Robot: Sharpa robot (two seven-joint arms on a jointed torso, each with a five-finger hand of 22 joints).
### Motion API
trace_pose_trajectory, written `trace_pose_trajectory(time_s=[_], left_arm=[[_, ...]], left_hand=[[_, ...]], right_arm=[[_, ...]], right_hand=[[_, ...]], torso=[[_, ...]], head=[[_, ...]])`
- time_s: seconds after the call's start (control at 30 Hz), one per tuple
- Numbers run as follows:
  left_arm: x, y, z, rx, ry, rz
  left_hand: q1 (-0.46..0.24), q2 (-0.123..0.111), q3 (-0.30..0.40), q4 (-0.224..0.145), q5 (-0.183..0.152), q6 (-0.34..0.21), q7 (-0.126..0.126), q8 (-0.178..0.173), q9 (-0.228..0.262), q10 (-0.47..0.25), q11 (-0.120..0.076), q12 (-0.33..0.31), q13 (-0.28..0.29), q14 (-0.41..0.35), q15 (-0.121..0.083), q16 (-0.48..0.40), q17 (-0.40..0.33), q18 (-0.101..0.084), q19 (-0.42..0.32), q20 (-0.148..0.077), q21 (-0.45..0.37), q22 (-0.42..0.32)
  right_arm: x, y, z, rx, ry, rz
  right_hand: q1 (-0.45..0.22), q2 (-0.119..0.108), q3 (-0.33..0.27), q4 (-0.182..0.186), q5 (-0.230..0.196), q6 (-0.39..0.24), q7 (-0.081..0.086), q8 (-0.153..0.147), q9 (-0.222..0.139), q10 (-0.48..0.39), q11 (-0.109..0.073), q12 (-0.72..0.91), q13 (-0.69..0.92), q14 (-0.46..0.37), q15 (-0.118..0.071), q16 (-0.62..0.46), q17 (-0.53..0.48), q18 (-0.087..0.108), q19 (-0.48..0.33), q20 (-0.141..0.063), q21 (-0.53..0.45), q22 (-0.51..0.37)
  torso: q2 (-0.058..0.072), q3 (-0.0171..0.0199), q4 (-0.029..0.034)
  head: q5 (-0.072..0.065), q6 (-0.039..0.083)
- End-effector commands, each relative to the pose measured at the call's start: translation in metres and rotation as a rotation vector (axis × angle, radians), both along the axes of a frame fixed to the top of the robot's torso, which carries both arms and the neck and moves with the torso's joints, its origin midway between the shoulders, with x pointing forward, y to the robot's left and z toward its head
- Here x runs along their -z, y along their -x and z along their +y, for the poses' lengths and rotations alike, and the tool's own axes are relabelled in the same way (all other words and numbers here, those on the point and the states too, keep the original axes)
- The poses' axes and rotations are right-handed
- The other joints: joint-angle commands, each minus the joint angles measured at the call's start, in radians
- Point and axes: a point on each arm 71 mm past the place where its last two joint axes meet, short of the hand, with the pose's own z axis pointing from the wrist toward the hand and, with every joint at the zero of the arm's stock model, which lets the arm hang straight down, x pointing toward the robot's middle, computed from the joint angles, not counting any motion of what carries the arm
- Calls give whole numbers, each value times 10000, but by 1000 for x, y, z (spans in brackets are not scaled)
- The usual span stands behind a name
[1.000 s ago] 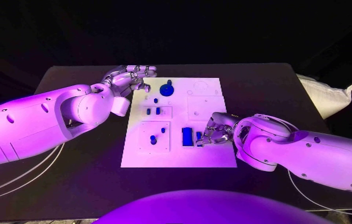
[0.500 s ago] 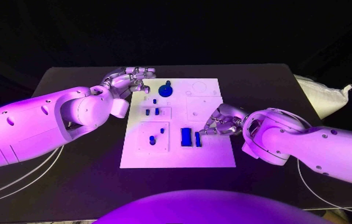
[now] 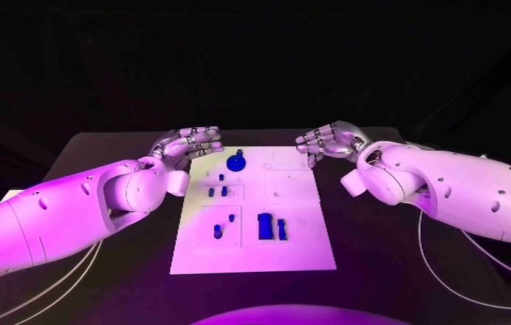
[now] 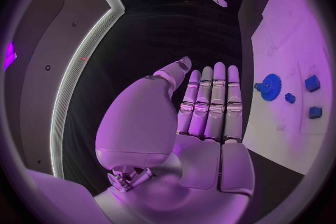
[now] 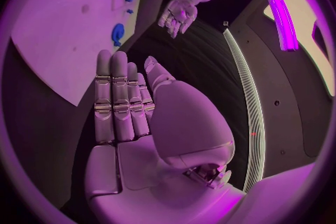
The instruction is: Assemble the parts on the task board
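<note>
The white task board lies in the middle of the black table. A blue gear stands near its far edge. Small blue pegs sit below the gear, and two more nearer me on the left. Two blue blocks stand side by side near the board's middle. My left hand hovers at the board's far left corner, holding nothing. My right hand hovers at the far right corner, also holding nothing. In the wrist views the left hand and the right hand have straight fingers over the dark table beside the board.
Black table surrounds the board on all sides, with open room to the right and left. The right wrist view shows the board, the gear and my left hand beyond it.
My right hand has left the blue blocks and moved to the board's far right corner, holding nothing. The head camera has shifted. The left hand stays by the far left corner.
</note>
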Motion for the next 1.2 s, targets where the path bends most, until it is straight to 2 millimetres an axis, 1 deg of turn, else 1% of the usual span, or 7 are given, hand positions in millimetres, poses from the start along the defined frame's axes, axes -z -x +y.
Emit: trace_pose_trajectory(time_s=[0.03,0.23,0.27,0.43,0.73,0.77,1.2], left_arm=[[0,-6,3,-868,92,-505],[3,-10,2,-1301,-110,-662],[5,-8,-1,-675,-73,-258],[4,-7,-3,-773,-201,-332],[-4,6,-21,-1540,-1170,-1009],[-5,8,-24,-1658,-1313,-1126],[-19,25,-42,-2580,-2345,-2124]], left_hand=[[92,90,-165,6,-53,-72,-40,-161,-17,-59,131,-250,-5,41,190,-726,-353,173,-356,173,-83,-646],[176,207,-446,-9,-5,-81,-109,-319,-20,-324,273,-328,-17,116,306,-1549,-728,145,-600,335,-75,-1482],[-3926,462,-1412,38,-380,-3096,-583,-975,-672,-3461,-253,-957,-636,-2820,-152,-2052,-1641,-513,-2880,-472,-704,-2771],[-5188,1180,-1748,38,-495,-4038,-742,-975,-672,-4497,-403,-957,-636,-3716,-280,-2264,-1641,-512,-3665,-717,-704,-3242],[-7890,1180,-2408,38,-1268,-6029,-1742,-975,-672,-6599,-746,-957,-636,-5641,-1192,-2637,-1641,-838,-5218,-1252,-704,-4130],[-8119,1180,-2465,38,-1268,-6193,-1742,-975,-672,-6778,-1453,-957,-636,-5805,-1192,-2664,-1641,-839,-5346,-1302,-704,-4207],[-10273,1180,-2984,38,-1268,-7784,-1742,-975,-672,-8452,-1453,-957,-636,-7342,-1192,-3388,-1641,-1710,-6582,-2348,-704,-4916]], right_arm=[[-5,-12,-2,351,-2617,-156],[-5,-29,-7,702,-2967,-445],[-1,-26,-7,786,-1782,-218],[-1,-24,-4,928,-1912,-304],[0,-3,16,2095,-2744,-860],[0,1,19,2277,-2841,-927],[0,30,39,3665,-3309,-1295]], right_hand=[[77,-12,337,-45,-10,-141,36,-39,-194,-63,196,-401,-891,-742,370,-1257,-803,20,-425,313,-981,-685],[-336,-189,1176,-377,18,-111,88,-27,-841,117,348,-436,-3195,-200,572,-2891,-2660,125,272,660,-2669,-2193],[-4452,-2,411,-286,-398,-3106,-450,-652,-1115,-3213,-65,-1096,-3396,-3603,255,-3086,-3062,-516,-2943,42,-3104,-2704],[-5888,-2,274,-286,-508,-4013,-592,-652,-1921,-4219,-215,-1096,-3683,-4568,-471,-3855,-3361,-518,-3827,-163,-3374,-3004],[-8664,-2,-195,-286,-1328,-5963,-936,-652,-1921,-6387,-1071,-1096,-4426,-6761,-471,-3855,-3712,-820,-5888,-574,-3730,-3409],[-8900,-2,-234,-286,-1328,-6129,-1636,-652,-1921,-6574,-1071,-1096,-4426,-6950,-471,-3855,-4433,-902,-6064,-608,-4460,-3444],[-11129,-2,-1155,-286,-1328,-7687,-1636,-652,-1921,-8309,-1071,-1096,-4426,-8709,-471,-3855,-4433,-1708,-7711,-1421,-4460,-4243]], torso=[[-227,1,-29],[-329,34,-35],[-233,6,-35],[-241,41,4],[-296,281,268],[-301,302,290],[-316,369,364]], head=[[34,331],[134,437],[80,362],[87,491],[141,1369],[145,1443],[160,1689]])
